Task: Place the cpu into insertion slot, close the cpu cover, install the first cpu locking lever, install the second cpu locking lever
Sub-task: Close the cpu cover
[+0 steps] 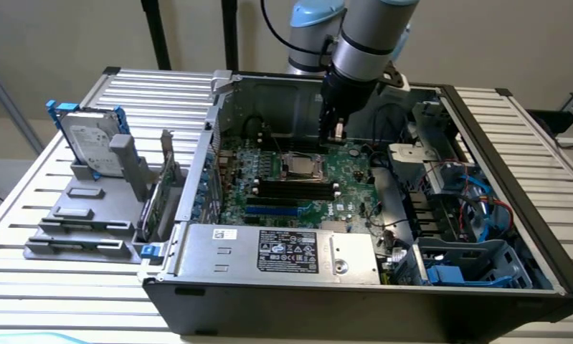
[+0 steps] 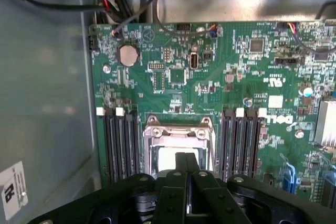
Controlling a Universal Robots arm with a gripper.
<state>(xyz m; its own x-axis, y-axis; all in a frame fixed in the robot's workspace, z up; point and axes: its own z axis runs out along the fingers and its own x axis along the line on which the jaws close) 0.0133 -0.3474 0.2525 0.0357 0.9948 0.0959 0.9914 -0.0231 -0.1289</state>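
Toward the edge of the slatted metal worktop [image 1: 76, 304] at the exterior view's left sits a grey plastic fixture [image 1: 85, 222]. It carries one silvery hard drive [image 1: 90, 143], which stands tilted in a blue-handled bracket. Beside it, filling the middle of the worktop, lies one open black computer case [image 1: 363, 312]. Inside, a green motherboard [image 2: 220, 77] covers the case floor. Along the near wall sits one silvery metal power supply box [image 1: 277, 251] with a label on top. Near the board's middle is the insertion slot [image 1: 300, 166], a square black socket with a thin silvery rim. The cpu [image 2: 165, 158], a small flat pale cream square chip, lies in it. The chip shows through the opening of the cpu cover [image 2: 178, 132], a square silvery metal frame lying over the socket. Two banks of long black memory slots flank the socket, one on each side. One round silver coin battery [image 2: 127, 55] sits further up the board. The black hand [image 1: 338, 132] [image 2: 185, 158] hangs above the socket, clenched with fingers pressed together and grasping nothing. In the case corner at the exterior view's right stand blue plastic drive brackets [image 1: 468, 272].
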